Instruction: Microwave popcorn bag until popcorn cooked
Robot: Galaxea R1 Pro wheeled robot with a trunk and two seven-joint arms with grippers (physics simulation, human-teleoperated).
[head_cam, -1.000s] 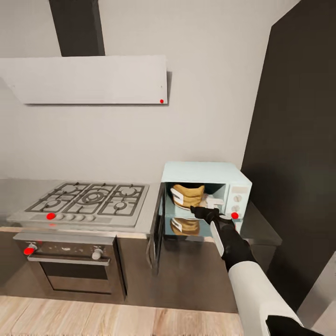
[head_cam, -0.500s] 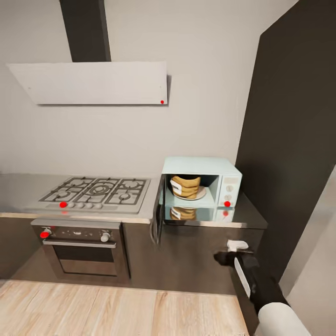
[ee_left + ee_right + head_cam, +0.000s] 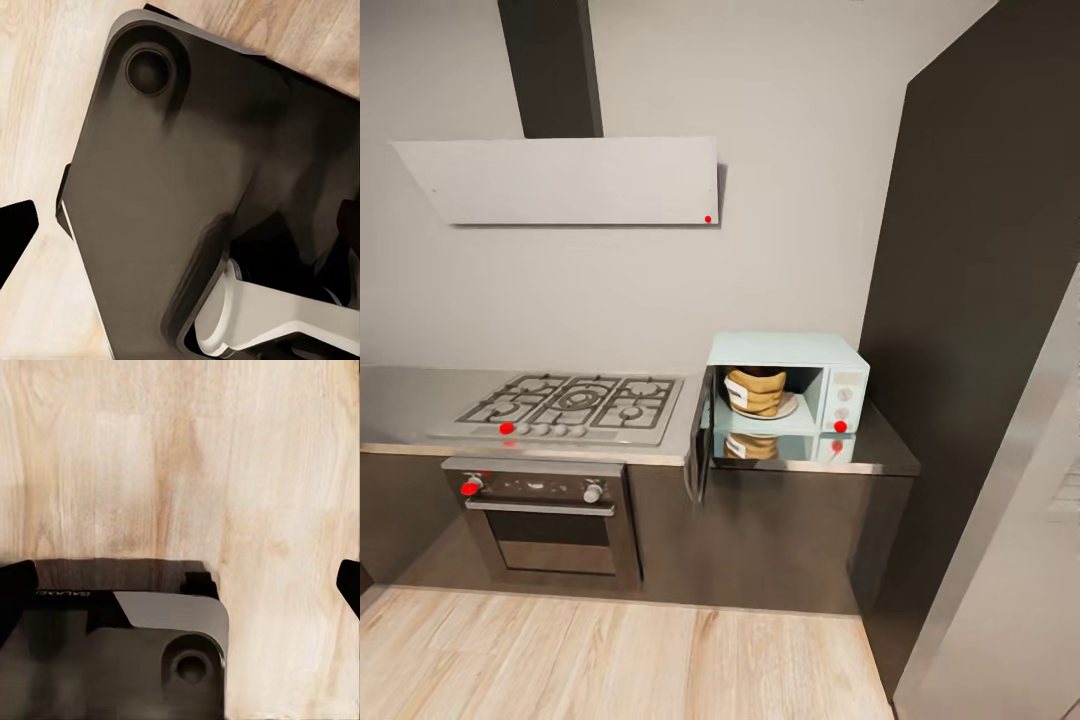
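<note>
Inside the microwave [image 3: 785,385], the popcorn bag [image 3: 757,390] sits upright on its plate, door [image 3: 701,450] hanging open toward the hob [image 3: 573,405]. Both pincers point at the floor [image 3: 180,465], and they look open; can't tell which arm's nearer the microwave.

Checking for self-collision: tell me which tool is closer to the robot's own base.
Left, probably. The left tool hangs over the dark base, which looms large there; the right tool points at wooden floor, with the base's edge beside it.
</note>
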